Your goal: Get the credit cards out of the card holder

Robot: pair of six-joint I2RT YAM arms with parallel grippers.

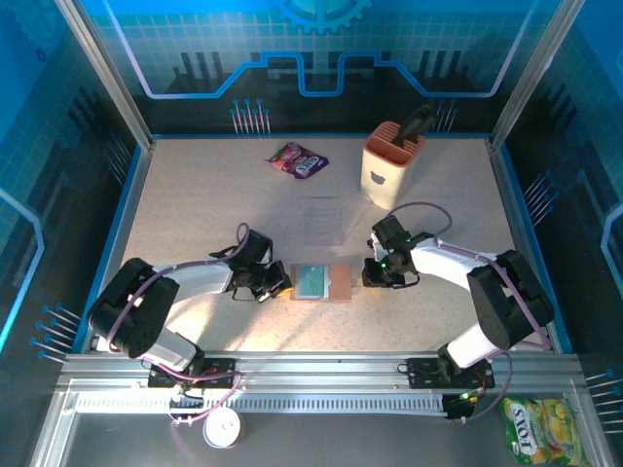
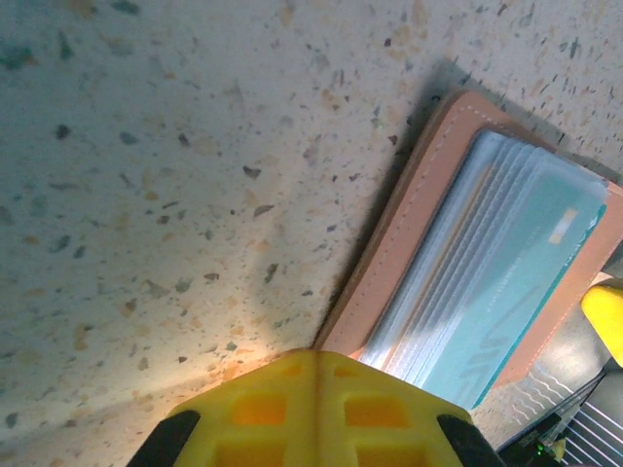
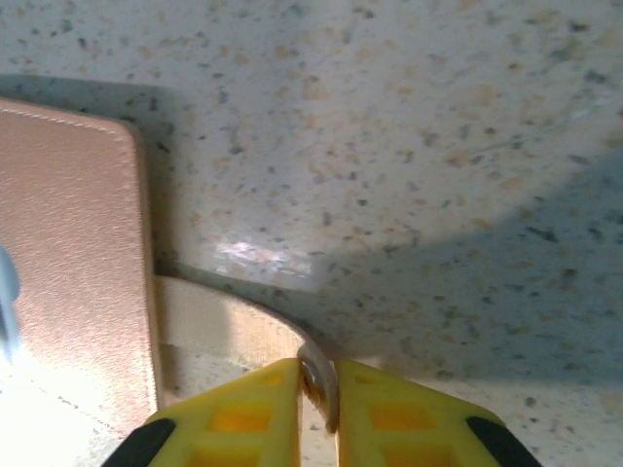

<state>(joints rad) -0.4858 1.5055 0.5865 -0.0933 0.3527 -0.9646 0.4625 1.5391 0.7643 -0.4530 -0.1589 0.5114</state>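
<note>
card holder (image 1: 341,284): lay open and flat on the speckled table (image 1: 195,214), a little toward 6 o'clock from its middle.
credit cards (image 2: 496,272): a fanned teal stack sat in the holder's 9 o'clock half; the top card bore a small tan patch and pale slanted stripes.
left gripper (image 2: 313,365): at 9 o'clock of the holder, yellow fingers pressed together, tips at the leather's corner.
right gripper (image 3: 318,375): at 3 o'clock of the holder, fingers pinched on its tan strap (image 3: 234,331).
snack packet (image 1: 298,161): purple, at 12 o'clock of the holder, well apart; print too small to read.
caddy (image 1: 392,165): peach, upright, at 1 o'clock.
yellow packet (image 1: 541,430): off the table at 5 o'clock; its lettering looked like "TOST", though blurred.
</note>
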